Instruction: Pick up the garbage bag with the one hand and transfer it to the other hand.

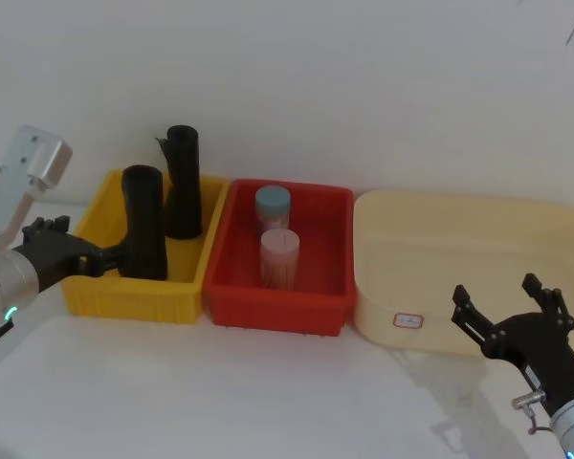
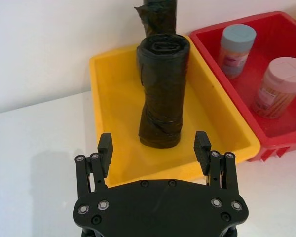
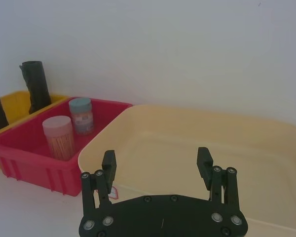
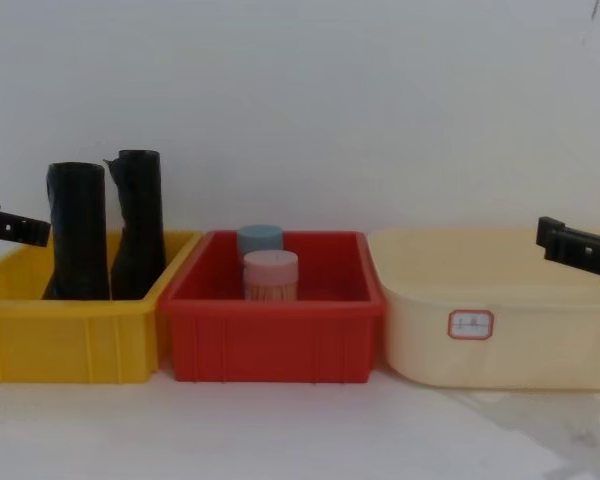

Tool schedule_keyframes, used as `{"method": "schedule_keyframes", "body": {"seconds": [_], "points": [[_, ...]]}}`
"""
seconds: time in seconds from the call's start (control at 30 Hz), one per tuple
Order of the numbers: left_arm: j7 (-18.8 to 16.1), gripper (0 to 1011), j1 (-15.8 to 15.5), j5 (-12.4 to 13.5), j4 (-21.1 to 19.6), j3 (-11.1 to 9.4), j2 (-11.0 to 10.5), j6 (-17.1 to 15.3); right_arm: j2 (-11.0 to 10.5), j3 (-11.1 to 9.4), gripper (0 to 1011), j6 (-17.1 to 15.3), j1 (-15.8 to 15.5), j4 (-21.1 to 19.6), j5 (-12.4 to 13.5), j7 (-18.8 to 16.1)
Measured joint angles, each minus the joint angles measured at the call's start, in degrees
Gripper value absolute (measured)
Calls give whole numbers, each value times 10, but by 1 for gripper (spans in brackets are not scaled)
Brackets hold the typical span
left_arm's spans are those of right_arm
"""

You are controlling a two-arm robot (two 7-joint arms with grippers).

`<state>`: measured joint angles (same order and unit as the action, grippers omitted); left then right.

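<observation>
Left wrist view: garbage bag (image 2: 161, 94) black, wrinkled, upright roll.

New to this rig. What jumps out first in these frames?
Three bins sit in a row by the wall: a yellow bin on the left, a red bin in the middle and a cream tub on the right. In the yellow bin two black rolls stand upright, and the open left gripper is lined up on the nearer one, the garbage bag. The right gripper, also open, hovers at the cream tub's front.
</observation>
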<state>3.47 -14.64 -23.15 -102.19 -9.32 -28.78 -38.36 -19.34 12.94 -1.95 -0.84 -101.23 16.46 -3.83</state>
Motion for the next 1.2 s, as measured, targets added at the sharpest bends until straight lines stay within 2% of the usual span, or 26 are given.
{"method": "schedule_keyframes", "body": {"seconds": [0.57, 1.2], "points": [[20, 1000, -33, 11, 64, -9, 17, 37, 0, 0, 1000, 0, 0, 0, 0, 0], [97, 1000, -72, 10, 139, -32, 18, 84, 0, 0, 1000, 0, 0, 0, 0, 0]]}}
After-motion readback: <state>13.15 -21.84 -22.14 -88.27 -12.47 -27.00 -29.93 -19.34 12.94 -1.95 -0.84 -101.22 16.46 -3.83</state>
